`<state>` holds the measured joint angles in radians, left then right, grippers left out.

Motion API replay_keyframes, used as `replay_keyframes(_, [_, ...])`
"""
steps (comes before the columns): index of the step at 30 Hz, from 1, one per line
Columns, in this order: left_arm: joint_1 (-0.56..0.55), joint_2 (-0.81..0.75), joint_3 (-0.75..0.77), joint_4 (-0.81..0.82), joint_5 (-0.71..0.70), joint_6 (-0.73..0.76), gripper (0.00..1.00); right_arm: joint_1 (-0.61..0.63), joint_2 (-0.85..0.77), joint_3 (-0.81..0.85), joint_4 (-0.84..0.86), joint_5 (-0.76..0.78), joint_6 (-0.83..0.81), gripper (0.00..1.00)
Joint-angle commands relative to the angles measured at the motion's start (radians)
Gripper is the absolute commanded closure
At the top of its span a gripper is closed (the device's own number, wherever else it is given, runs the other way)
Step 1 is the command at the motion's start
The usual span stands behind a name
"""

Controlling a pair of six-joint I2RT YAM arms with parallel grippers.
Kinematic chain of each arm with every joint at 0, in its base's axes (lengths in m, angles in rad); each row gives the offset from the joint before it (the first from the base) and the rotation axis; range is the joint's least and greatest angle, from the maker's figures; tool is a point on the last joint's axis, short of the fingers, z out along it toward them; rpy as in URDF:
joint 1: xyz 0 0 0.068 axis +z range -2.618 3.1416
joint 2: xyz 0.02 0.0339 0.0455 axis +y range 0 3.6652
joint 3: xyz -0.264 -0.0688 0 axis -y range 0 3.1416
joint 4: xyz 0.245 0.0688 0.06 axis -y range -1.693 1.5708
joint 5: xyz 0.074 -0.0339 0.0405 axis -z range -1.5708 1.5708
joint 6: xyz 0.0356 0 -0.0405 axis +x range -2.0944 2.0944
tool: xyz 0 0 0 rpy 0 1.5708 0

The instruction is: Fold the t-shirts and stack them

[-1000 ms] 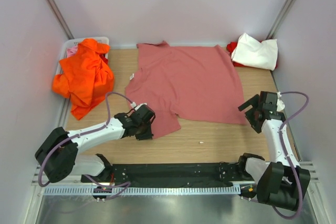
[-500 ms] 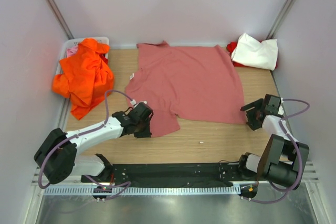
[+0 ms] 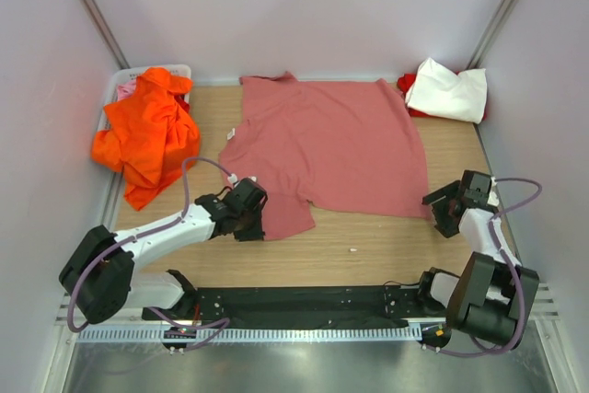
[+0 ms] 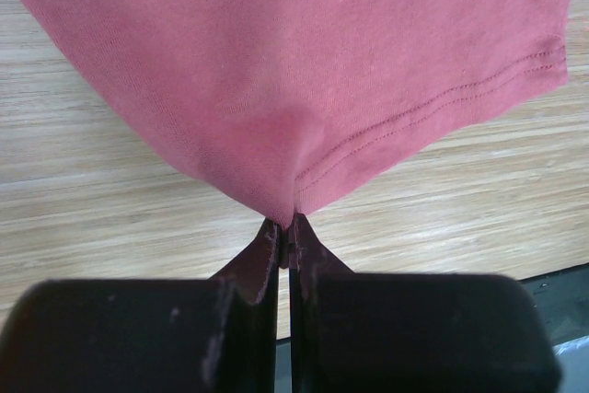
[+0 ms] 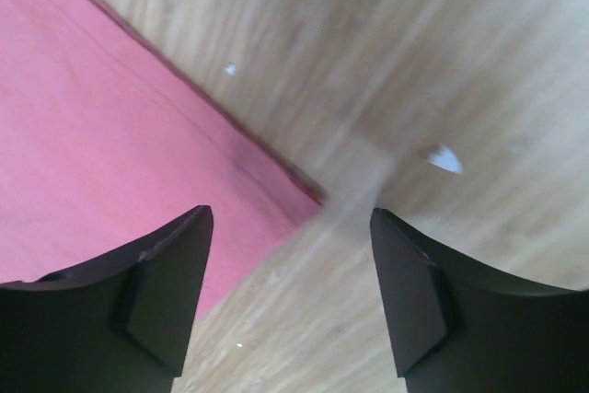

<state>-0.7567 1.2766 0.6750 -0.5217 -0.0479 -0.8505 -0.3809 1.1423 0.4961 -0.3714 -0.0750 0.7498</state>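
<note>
The dusty salmon-pink t-shirt (image 3: pixel 331 144) lies spread flat on the wooden table. My left gripper (image 3: pixel 248 213) is shut on its near left corner; in the left wrist view the hem (image 4: pixel 294 200) is pinched between the closed jaws. My right gripper (image 3: pixel 440 207) is open just above the shirt's near right corner (image 5: pixel 304 195), which sits between the spread fingers (image 5: pixel 175 273). The orange t-shirt (image 3: pixel 152 131) is heaped at the left, over a basket. The white t-shirt (image 3: pixel 448 89) lies on a red one (image 3: pixel 406 83) at the back right.
A white basket (image 3: pixel 115 89) at the back left holds the orange heap and a bit of lighter pink cloth (image 3: pixel 127 89). Grey walls close in on three sides. A black rail (image 3: pixel 304 299) runs along the table's near edge.
My right gripper has moved down and toward the near edge, coming low over the shirt's right corner. My left gripper stays shut on the left corner and has barely moved.
</note>
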Motion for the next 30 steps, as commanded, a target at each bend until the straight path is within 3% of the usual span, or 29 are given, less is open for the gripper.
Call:
replay_keyframes(1, [0.005, -0.033, 0.037, -0.009, -0.003, 0.019, 1.00, 0.002, -0.102, 0.044, -0.164, 0.154, -0.046, 0.23])
replay_keyframes(5, [0.005, -0.023, 0.034, 0.003, 0.006, 0.018, 1.00, 0.004, -0.154, 0.004, -0.167, 0.087, -0.012, 0.18])
replay_keyframes(11, [0.005, -0.013, 0.037, 0.011, 0.008, 0.024, 1.00, 0.004, -0.052, -0.077, -0.042, -0.103, 0.040, 0.21])
replay_keyframes(19, [0.007, -0.006, 0.032, 0.012, 0.003, 0.025, 1.00, 0.004, 0.053, -0.054, 0.048, -0.109, 0.037, 0.24])
replay_keyframes(25, [0.010, -0.014, 0.041, -0.003, -0.001, 0.027, 1.00, 0.004, 0.105, -0.031, 0.083, -0.132, 0.036, 0.54])
replay_keyframes(26, [0.010, -0.017, 0.041, -0.004, -0.003, 0.028, 1.00, 0.004, 0.093, -0.030, 0.081, -0.135, 0.034, 0.68])
replay_keyframes(29, [0.013, -0.029, 0.043, -0.018, -0.006, 0.027, 1.00, 0.004, 0.067, -0.030, 0.068, -0.137, 0.033, 0.90])
replay_keyframes(30, [0.013, -0.033, 0.044, -0.024, -0.006, 0.025, 1.00, 0.004, 0.048, -0.024, 0.049, -0.135, 0.026, 0.92])
